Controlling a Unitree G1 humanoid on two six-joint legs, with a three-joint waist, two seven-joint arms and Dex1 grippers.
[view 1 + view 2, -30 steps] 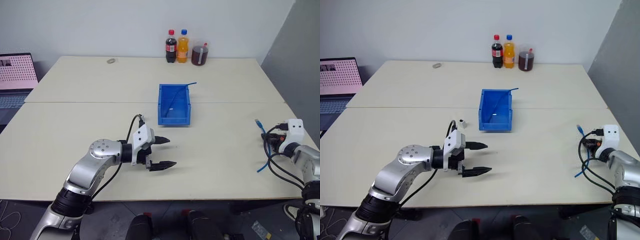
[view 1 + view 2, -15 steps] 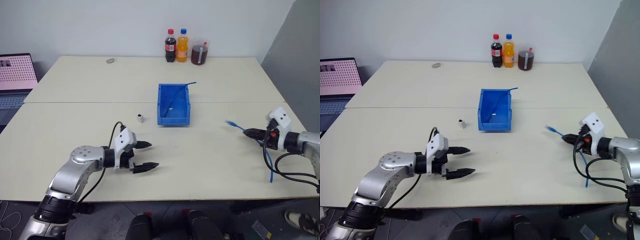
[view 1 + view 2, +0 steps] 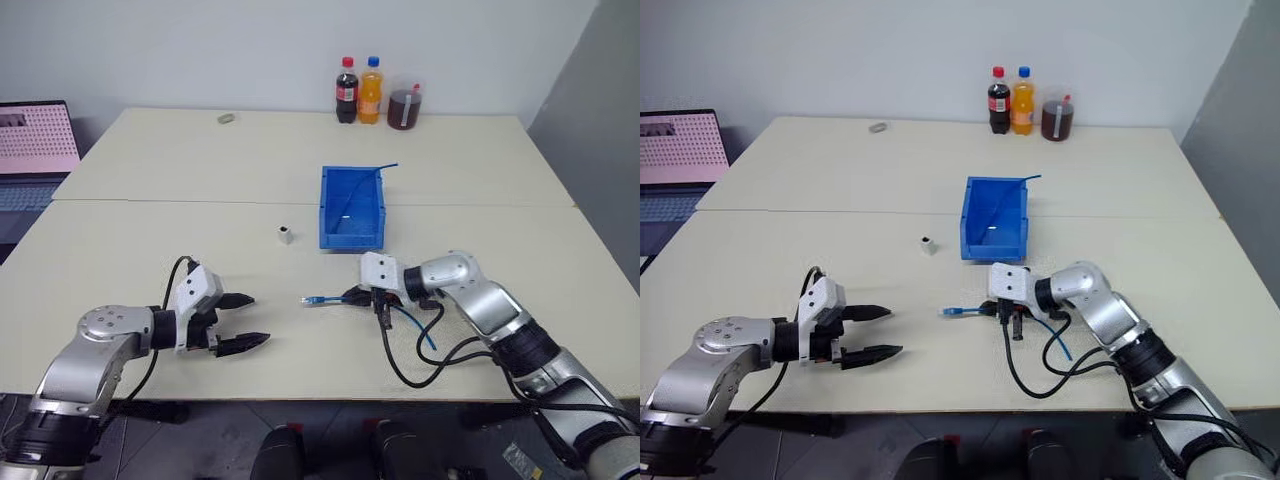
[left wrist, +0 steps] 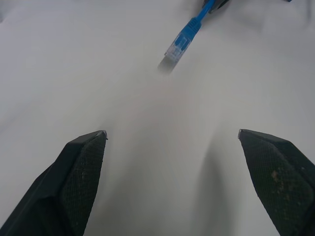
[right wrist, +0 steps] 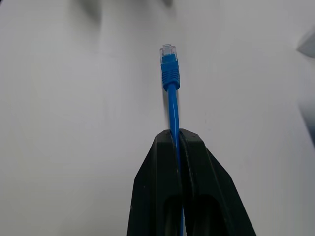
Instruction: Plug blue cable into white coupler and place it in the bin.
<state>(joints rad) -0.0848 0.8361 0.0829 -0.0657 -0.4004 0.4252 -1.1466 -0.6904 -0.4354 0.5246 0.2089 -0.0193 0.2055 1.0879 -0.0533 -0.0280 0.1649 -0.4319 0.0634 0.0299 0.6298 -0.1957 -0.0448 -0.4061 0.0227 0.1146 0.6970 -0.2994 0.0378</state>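
the right gripper (image 3: 352, 297) is clenched on the thin bright-blue network cable (image 5: 170, 83), plug protruding for insertion; the left gripper (image 3: 247, 320) is spread wide, empty, likely to take the cable at its plug end.

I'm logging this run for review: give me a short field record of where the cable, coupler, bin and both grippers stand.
blue cable: thin bright-blue network cable, clear plug pointing toward the left gripper, tail hanging below the right gripper
right gripper: shut on blue cable
left gripper: open, holding nothing
white coupler: tiny white plastic block, on the table, left of the bin
bin: rectangular bright-blue plastic bin
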